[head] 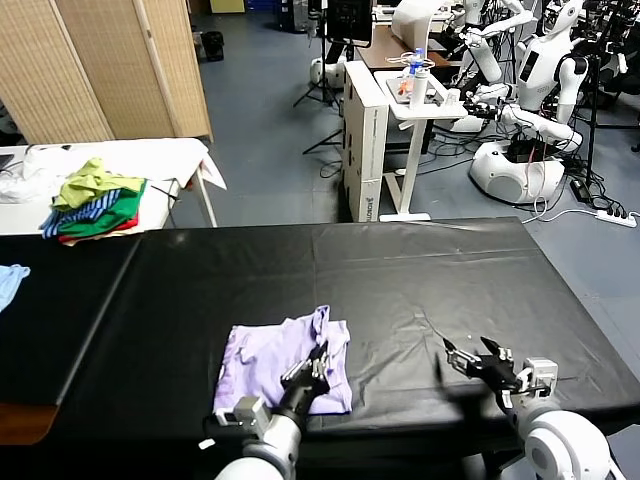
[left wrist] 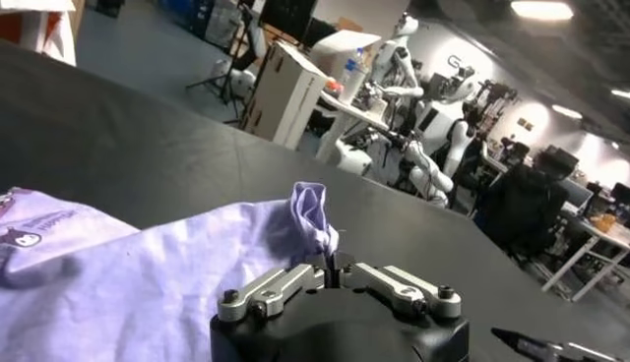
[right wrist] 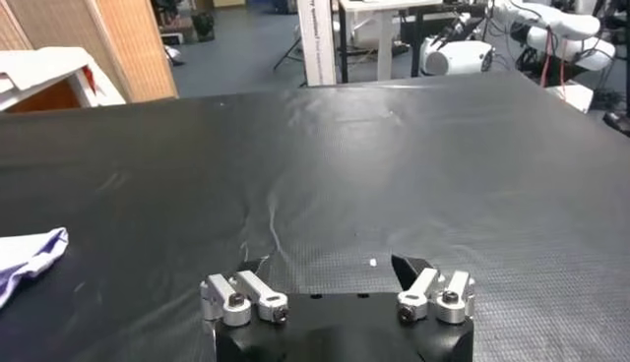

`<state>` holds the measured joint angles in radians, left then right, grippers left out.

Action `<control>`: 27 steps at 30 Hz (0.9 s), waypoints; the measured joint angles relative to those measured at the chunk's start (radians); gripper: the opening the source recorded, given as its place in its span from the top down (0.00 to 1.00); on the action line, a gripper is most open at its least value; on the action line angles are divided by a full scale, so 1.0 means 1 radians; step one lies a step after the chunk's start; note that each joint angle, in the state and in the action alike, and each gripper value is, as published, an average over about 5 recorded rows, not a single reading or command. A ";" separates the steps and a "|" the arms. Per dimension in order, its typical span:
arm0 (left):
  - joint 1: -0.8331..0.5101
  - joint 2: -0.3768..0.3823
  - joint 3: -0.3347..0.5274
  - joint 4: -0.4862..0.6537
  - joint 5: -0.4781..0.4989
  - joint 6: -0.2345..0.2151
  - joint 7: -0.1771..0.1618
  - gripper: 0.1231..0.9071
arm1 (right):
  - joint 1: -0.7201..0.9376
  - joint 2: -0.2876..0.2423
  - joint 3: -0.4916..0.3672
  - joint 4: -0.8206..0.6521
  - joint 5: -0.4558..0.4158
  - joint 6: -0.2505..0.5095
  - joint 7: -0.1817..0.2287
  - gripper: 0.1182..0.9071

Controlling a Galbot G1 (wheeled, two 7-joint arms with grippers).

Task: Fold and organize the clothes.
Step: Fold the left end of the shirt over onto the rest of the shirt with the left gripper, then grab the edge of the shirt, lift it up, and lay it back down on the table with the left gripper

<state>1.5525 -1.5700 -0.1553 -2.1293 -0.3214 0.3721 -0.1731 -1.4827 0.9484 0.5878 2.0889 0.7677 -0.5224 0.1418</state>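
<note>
T-shirt, lavender and loosely bunched, is spread low and left of centre on the black surface, its far edge pinched in the closed left gripper. With thin fabric caught only at the fingertips, the hem could be lost or a crooked fold dragged in, while the right gripper is held agape over bare surface at lower right.

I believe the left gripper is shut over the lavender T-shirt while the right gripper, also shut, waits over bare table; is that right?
Not quite: the right gripper is open, its fingers spread wide in the right wrist view. The left gripper is indeed shut over the lavender T-shirt, and the right one does wait over bare black table.
</note>
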 joint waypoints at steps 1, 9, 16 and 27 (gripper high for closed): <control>0.002 -0.003 0.001 0.003 0.010 -0.003 0.000 0.91 | 0.003 -0.008 -0.004 0.005 0.012 -0.001 -0.003 0.00; 0.033 -0.012 0.008 -0.009 0.045 -0.010 0.008 0.46 | 0.046 -0.085 -0.063 0.049 0.086 -0.014 -0.007 0.00; 0.037 0.012 -0.028 -0.079 0.002 -0.009 0.023 0.03 | 0.136 -0.132 -0.185 0.072 0.093 -0.021 -0.011 0.00; 0.037 0.151 -0.282 -0.101 -0.005 -0.052 0.025 0.00 | 0.376 -0.069 -0.480 -0.003 0.087 -0.030 0.016 0.00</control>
<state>1.5894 -1.4188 -0.4374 -2.2304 -0.3260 0.3199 -0.1480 -1.1063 0.8791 0.1075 2.0861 0.8552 -0.5525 0.1574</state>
